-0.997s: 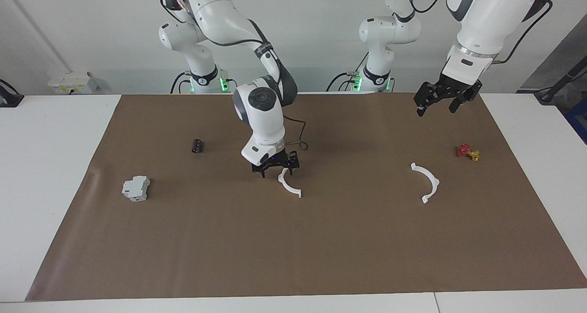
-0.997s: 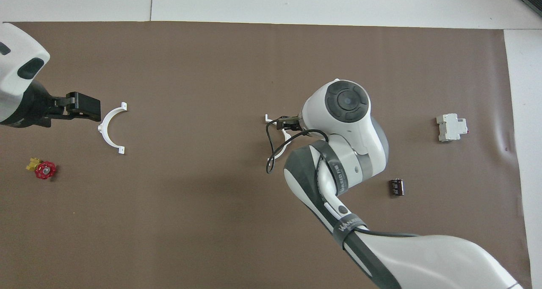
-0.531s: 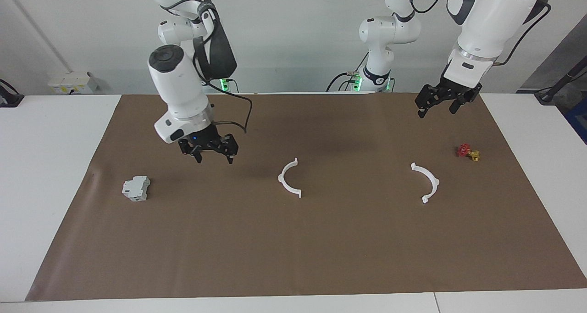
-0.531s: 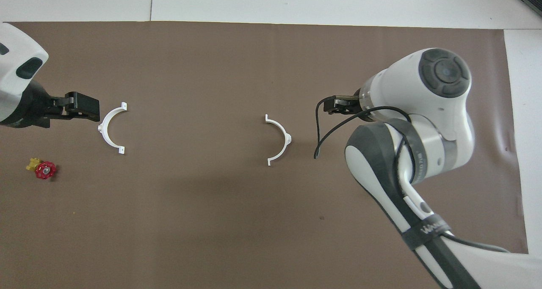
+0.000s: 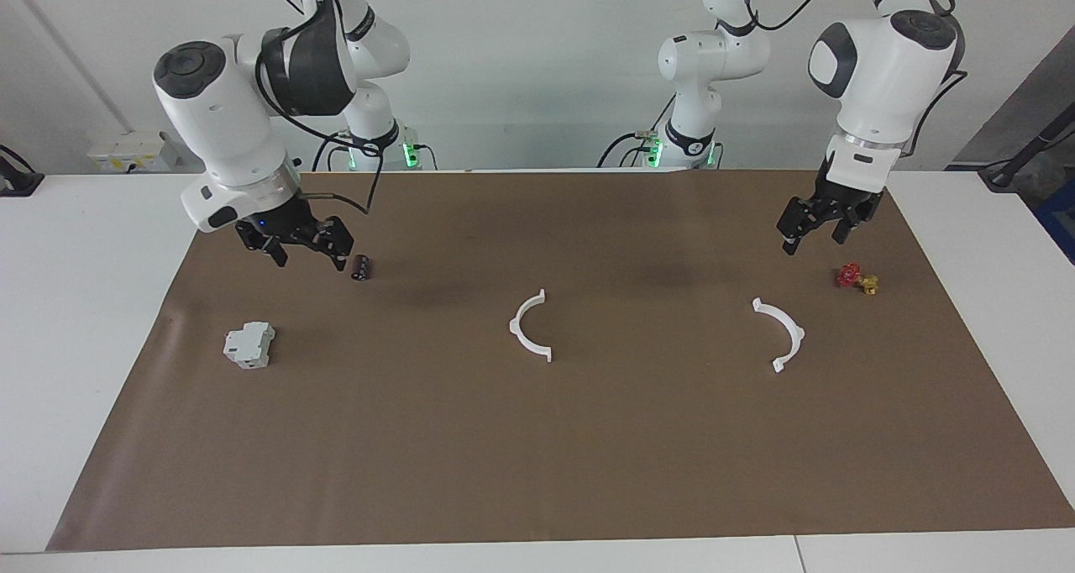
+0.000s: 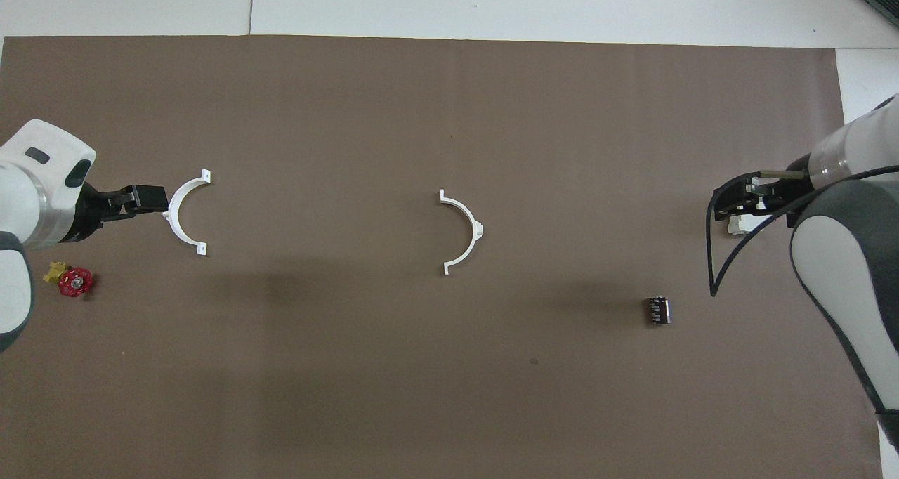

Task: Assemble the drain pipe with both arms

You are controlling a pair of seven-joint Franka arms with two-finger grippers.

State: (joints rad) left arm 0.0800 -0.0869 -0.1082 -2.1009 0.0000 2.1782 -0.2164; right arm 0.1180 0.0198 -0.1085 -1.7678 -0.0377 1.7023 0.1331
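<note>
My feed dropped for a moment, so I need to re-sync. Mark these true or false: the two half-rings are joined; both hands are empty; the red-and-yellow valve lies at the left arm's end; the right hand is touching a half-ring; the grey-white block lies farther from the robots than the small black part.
1. The two half-rings are joined: false. One half-ring lies mid-table, the other half-ring lies apart, toward the left arm's end.
2. Both hands are empty: true. The left hand and right hand are open and hold nothing.
3. The valve lies at the left arm's end: true.
4. The right hand touches a half-ring: false. It is up over the right arm's end.
5. The block lies farther than the black part: true.
</note>
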